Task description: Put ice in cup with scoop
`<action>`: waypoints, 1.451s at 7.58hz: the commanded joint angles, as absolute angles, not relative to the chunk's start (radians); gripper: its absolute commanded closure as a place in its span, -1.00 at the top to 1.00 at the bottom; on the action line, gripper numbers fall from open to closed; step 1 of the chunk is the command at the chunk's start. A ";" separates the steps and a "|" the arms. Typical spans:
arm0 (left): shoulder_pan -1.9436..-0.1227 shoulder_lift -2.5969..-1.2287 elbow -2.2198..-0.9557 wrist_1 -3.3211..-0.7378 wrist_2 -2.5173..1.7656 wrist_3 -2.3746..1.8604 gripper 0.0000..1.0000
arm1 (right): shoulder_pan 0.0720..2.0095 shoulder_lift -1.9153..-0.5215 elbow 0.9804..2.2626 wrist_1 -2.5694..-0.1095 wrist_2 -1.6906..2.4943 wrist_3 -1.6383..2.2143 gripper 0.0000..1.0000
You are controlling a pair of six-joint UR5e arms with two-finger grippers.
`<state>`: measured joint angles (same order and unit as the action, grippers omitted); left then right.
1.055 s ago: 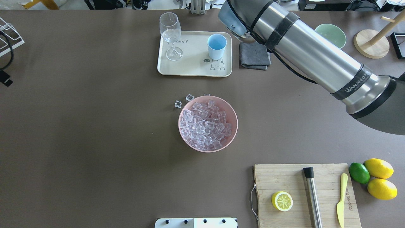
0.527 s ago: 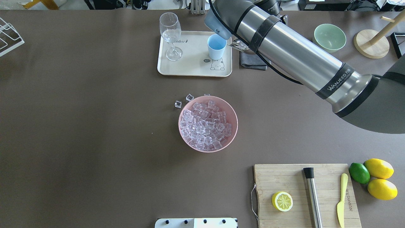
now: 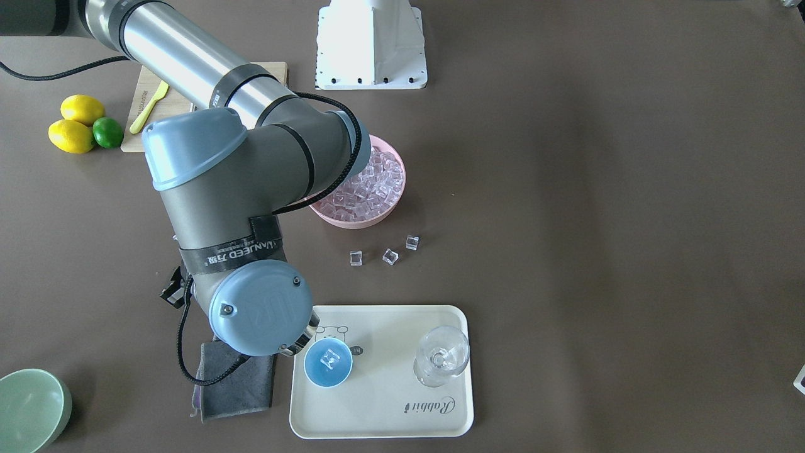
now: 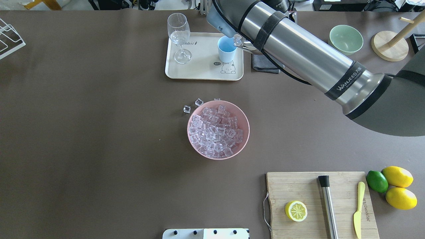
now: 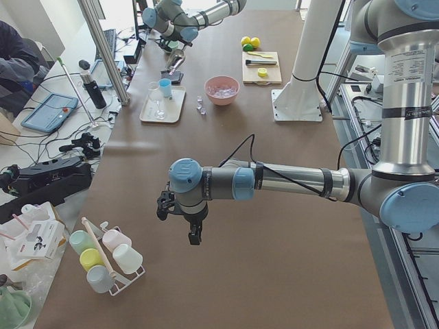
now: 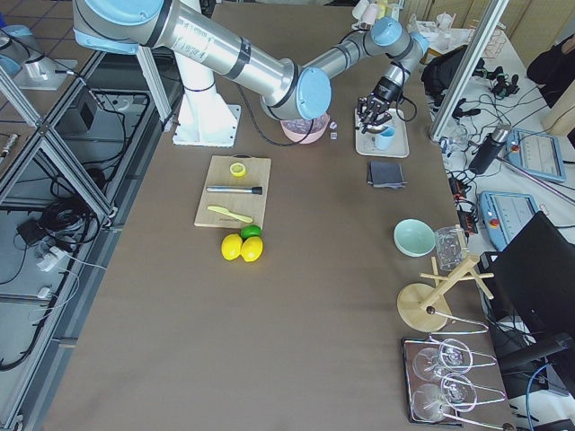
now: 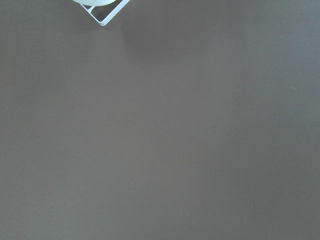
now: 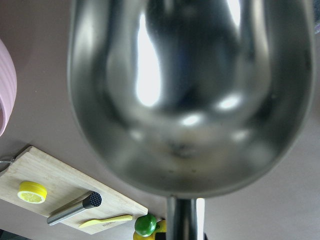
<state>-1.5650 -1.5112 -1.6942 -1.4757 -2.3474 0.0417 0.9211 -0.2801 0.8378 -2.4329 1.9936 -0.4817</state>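
Note:
The steel scoop [image 8: 190,95] fills the right wrist view, its trough empty and its handle running toward the camera. My right gripper [image 6: 372,109] holds it over the light-blue cup [image 4: 226,49] on the tray [image 4: 202,71]. From overhead the scoop [image 4: 246,46] is at the cup's right rim with a clear cube [image 4: 237,40] at its lip. The front view shows one cube [image 3: 328,360] inside the cup [image 3: 314,374]. Ice [image 4: 215,131] fills the pink bowl [image 4: 188,131]. My left gripper [image 5: 194,233] hangs over bare table far to the left; I cannot tell whether it is open or shut.
Three loose cubes [image 3: 390,256] lie on the table beside the pink bowl. A wine glass [image 4: 179,35] stands on the tray. A grey cloth [image 4: 264,64] and green bowl [image 4: 346,39] are to its right. A cutting board [image 4: 308,189] holds a steel rod [image 4: 328,207].
My right gripper has turned, bringing the scoop to the cup's rim. A cube now shows at the scoop's lip.

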 commanded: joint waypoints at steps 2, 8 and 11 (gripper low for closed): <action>-1.585 -1.519 -1.654 -1.476 -2.347 0.037 0.97 | 0.920 -0.296 0.857 -2.425 1.996 -0.483 -1.00; -1.583 -1.520 -1.641 -1.476 -2.353 0.008 0.97 | 1.095 -0.683 1.365 -2.462 2.029 -0.466 -1.00; -1.583 -1.522 -1.640 -1.476 -2.353 0.008 0.97 | 1.124 -0.992 1.706 -2.391 2.132 -0.115 -1.00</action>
<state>-1.5831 -1.5210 -1.6407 -1.4757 -2.3531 0.0088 1.1143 -0.8195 1.5170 -2.4522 2.0765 -0.3725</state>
